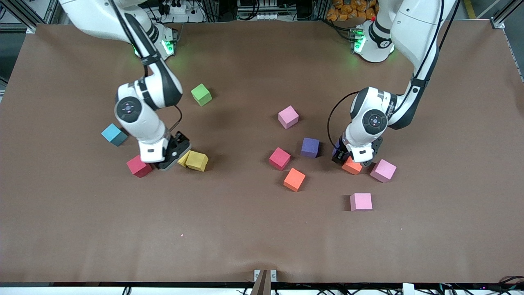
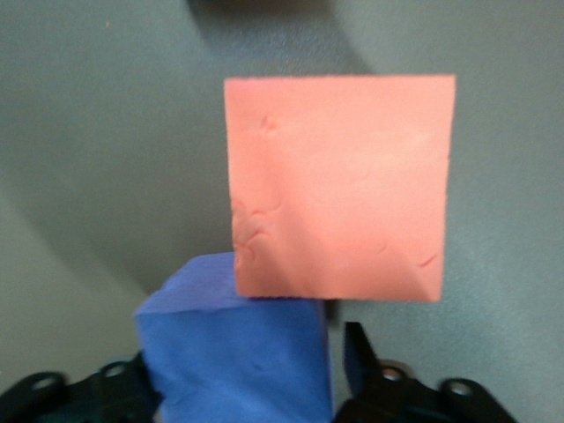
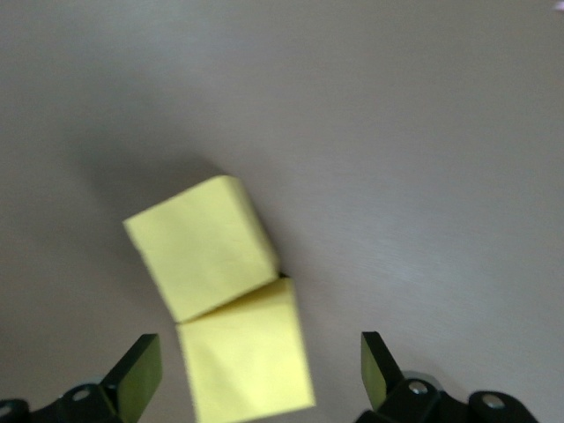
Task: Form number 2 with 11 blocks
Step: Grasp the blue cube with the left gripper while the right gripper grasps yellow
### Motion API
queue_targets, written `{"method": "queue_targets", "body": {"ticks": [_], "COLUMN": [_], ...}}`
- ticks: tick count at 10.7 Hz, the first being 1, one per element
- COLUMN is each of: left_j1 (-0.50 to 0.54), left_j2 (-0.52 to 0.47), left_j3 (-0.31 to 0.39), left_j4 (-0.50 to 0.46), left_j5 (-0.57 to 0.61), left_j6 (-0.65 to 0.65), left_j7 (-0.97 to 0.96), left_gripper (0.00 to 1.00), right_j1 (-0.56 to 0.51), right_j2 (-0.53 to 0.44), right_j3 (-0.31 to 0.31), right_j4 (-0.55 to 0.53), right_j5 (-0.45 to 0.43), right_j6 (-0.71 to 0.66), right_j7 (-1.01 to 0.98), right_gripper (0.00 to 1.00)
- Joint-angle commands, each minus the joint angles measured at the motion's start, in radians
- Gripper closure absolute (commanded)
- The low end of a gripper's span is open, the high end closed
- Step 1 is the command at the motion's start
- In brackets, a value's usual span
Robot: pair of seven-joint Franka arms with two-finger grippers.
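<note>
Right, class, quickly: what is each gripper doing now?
Left gripper: closing on a purple foam cube beside an orange foam cube.
Right gripper: open over two yellow foam cubes.

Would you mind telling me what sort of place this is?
Probably a robotics lab: two arms are mounted at a brown-covered table strewn with foam blocks, framed by aluminium rails and cabling.

desk (image 1: 245, 229): brown matte cover, lit evenly
above desk: aluminium frame bars (image 1: 24, 12), black cables (image 1: 262, 10)
</note>
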Motion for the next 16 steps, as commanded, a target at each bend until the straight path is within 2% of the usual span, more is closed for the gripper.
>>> {"method": "queue_targets", "body": {"ticks": [1,3,5,7,9,10,11,12,14,16], "left_j1": [0.006,-0.009,-0.012,-0.021,-0.064,-0.128,-0.177,-0.208,-0.3,-0.406], "left_j2": [-0.055,-0.15,-0.184,-0.163,-0.117,-0.086,-0.044,0.004,0.113,0.225], "left_j3": [-0.005,-0.022,-0.133,-0.233,-0.292,-0.292,-0.292,-0.292,-0.29,-0.283], "left_j4": [0.004,0.015,0.082,0.154,0.208,0.225,0.249,0.295,0.412,0.486], "left_j5": [0.034,0.034,0.034,0.034,0.054,0.098,0.153,0.167,0.176,0.241], "left_j6": [-0.018,-0.134,-0.256,-0.273,-0.273,-0.273,-0.271,-0.271,-0.271,-0.271], "left_j7": [-0.02,-0.011,-0.02,-0.014,0.004,0.059,0.12,0.138,0.136,0.117], "left_gripper": [1.0,1.0,1.0,1.0,1.0,1.0,0.94,0.94,0.94,0.94], "right_j1": [0.043,0.04,0.022,-0.021,-0.041,-0.039,-0.039,-0.041,-0.041,-0.052], "right_j2": [-0.012,-0.003,0.014,0.017,0.039,0.04,0.04,0.04,0.033,0.028], "right_j3": [-0.003,-0.003,-0.003,-0.006,-0.005,-0.003,-0.003,-0.002,0.002,0.003], "right_j4": [-0.09,-0.085,-0.076,-0.035,-0.022,-0.028,-0.03,-0.03,-0.024,-0.015], "right_j5": [0.013,0.011,0.01,0.01,0.013,0.013,0.014,0.014,0.014,0.014], "right_j6": [0.107,0.103,0.109,0.103,0.1,0.095,0.077,0.066,0.035,-0.009], "right_j7": [-0.025,-0.035,-0.068,-0.144,-0.2,-0.198,-0.198,-0.201,-0.203,-0.207], "right_gripper": [0.0,0.0,0.0,0.0,0.0,0.0,0.0,0.0,0.0,0.0]}}
